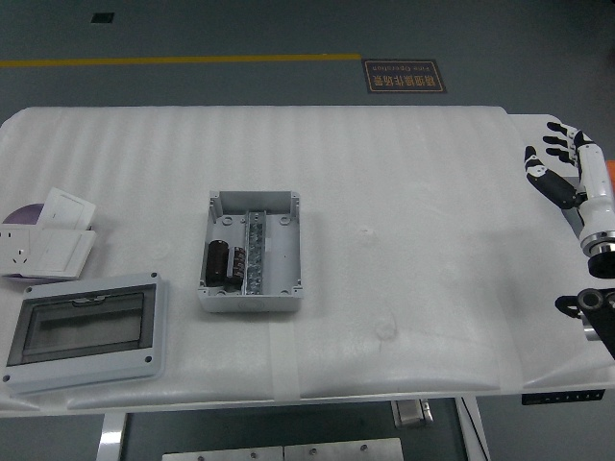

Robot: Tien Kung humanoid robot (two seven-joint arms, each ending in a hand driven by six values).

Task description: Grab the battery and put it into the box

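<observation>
1. At the far left of your view, the switch (27,252), a white wall plate with sockets, lies flat on the table (404,192), partly covering a purple disc (24,213); a white card (65,208) rests just above it.
2. Just below these, near the table's front left corner, you see the cover (85,331), a grey frame with a dark clear window, lying flat and slightly tilted.
3. Left of centre sits the box (251,252), a grey open enclosure with a metal rail (255,252) running front to back down its middle.
4. The battery (218,262), a dark cylinder, lies inside the box in the compartment left of the rail; you cannot tell whether it touches the rail or not.
5. Right of the box, the white padded table surface runs to the right edge, with faint dents in the foam.
6. At the far right, your right hand (565,165) hovers at the table's right edge, well apart from the box. Its black fingers (540,172) are spread and relaxed, holding nothing; the white wrist leads down to the black arm (598,312) at the lower right.
7. Beyond the table's far edge, you see grey floor with a yellow line (183,60) and a dark floor sign (404,76).
</observation>
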